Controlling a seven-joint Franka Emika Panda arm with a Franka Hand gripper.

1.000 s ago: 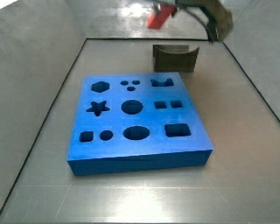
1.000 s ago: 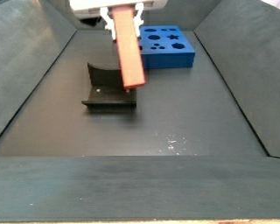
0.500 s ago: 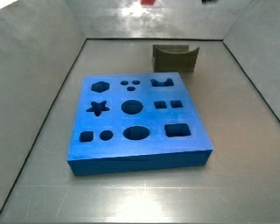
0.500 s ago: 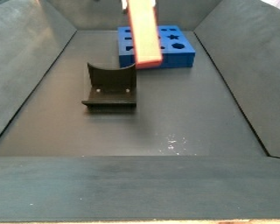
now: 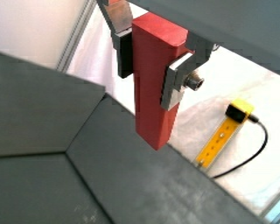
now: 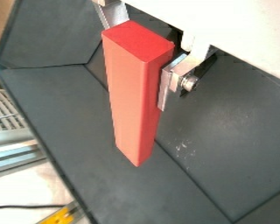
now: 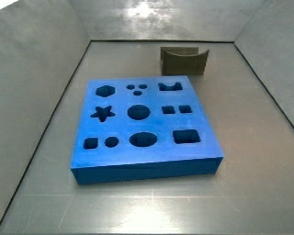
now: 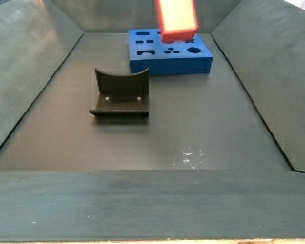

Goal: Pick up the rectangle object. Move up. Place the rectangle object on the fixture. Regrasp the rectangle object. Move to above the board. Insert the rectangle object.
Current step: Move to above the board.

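A side view looks down steeply from beyond the board's (image 7: 147, 126) near end, with the fixture (image 7: 184, 61) behind it. A side view sits lower at the opposite end, facing the fixture (image 8: 119, 94) first and the board (image 8: 172, 51) beyond; both share the dark floor. Both wrist views sit close above the hand (image 5: 152, 59), looking down along the rectangle object (image 6: 136, 92) it clamps.

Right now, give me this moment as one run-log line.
phase: lift | gripper: shut on rectangle object, raised, held tilted | fixture: empty | board: no insert yet
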